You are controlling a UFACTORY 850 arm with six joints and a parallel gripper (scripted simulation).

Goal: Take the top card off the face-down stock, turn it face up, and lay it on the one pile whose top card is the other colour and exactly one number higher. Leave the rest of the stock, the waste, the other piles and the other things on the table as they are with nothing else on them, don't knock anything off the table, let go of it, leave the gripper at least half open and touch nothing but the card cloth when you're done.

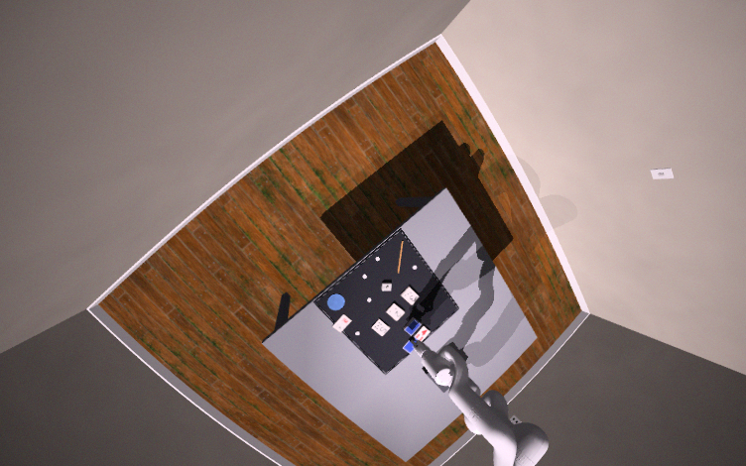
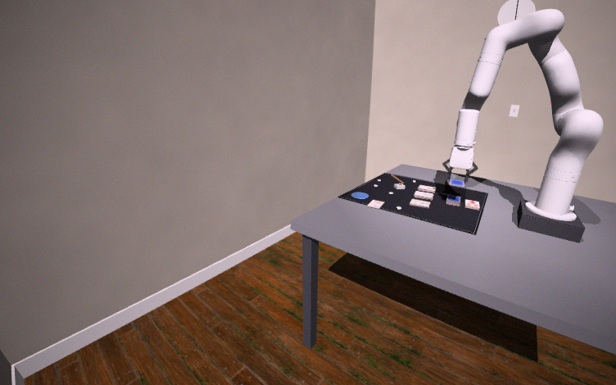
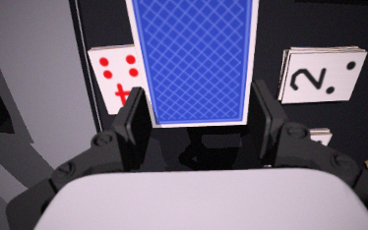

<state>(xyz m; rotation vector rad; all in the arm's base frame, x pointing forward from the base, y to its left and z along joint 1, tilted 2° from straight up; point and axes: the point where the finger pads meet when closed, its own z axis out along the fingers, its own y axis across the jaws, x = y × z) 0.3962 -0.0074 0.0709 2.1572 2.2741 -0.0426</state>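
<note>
My gripper (image 3: 198, 102) is shut on a blue-backed card (image 3: 194, 59), gripping its two long edges, and holds it face down above the black card cloth (image 2: 414, 206). In the side view the gripper (image 2: 459, 178) and the held card (image 2: 456, 182) hang above the cloth's far right part. The face-down stock (image 2: 453, 199) lies below and farther back. The waste shows a red 4 (image 3: 115, 79), left of the held card. A pile topped by a black 2 (image 3: 320, 74) lies to the right, and the edge of another pile (image 3: 320, 135) shows below it. From overhead the held card (image 1: 409, 346) is beside the stock (image 1: 412, 327).
Three white-faced piles (image 1: 410, 294) (image 1: 395, 311) (image 1: 380, 327) lie in a row on the cloth. A single red card (image 1: 341, 322), a blue disc (image 1: 335, 301), a pencil (image 1: 400, 256), a small block (image 2: 400, 185) and small white counters also lie there. The arm's base (image 2: 550, 219) stands on the table to the right.
</note>
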